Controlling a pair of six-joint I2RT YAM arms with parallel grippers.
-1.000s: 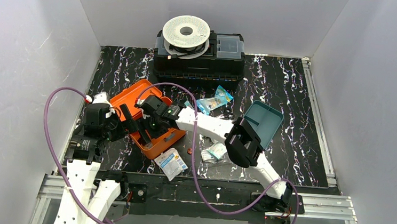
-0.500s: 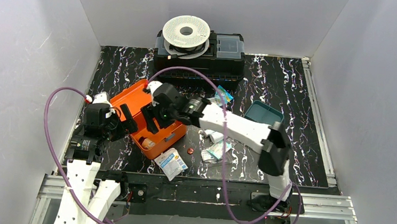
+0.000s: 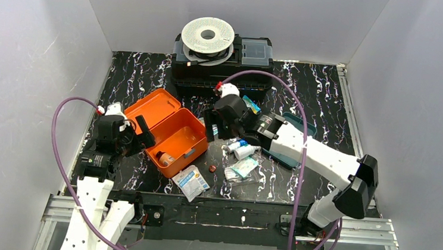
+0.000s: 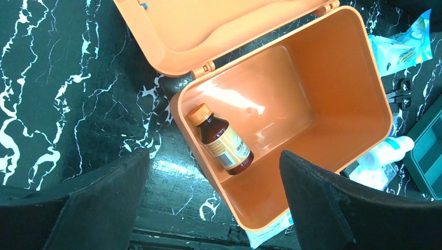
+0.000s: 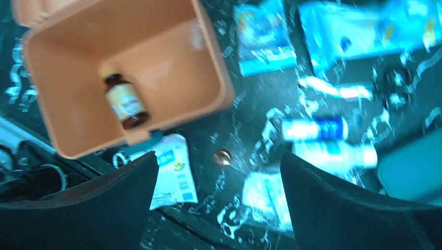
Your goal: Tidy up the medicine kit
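Note:
The medicine kit (image 3: pixel 176 136) is an orange hinged box lying open, with its lid (image 3: pixel 152 106) flat to the far left. A brown bottle (image 3: pixel 166 158) with an orange cap lies inside it and also shows in the left wrist view (image 4: pixel 221 141) and the right wrist view (image 5: pixel 124 102). The teal inner tray (image 3: pixel 295 123) lies outside the kit to the right, partly under my right arm. My left gripper (image 3: pixel 141 132) is open and empty over the kit's near left wall (image 4: pixel 208 172). My right gripper (image 3: pixel 212 127) is open and empty above the table right of the kit (image 5: pixel 125 62).
Two white-and-blue tubes (image 3: pixel 240 148), a clear bag (image 3: pixel 241 168), a white sachet (image 3: pixel 190 182), a small copper disc (image 3: pixel 212 168) and a blue packet (image 3: pixel 250 105) lie round the kit. A black toolbox (image 3: pixel 224 65) with a white spool stands at the back.
My right gripper has drawn out of the kit and swung right and back, over the loose items. The brown bottle now lies uncovered inside the kit. The left arm has not moved.

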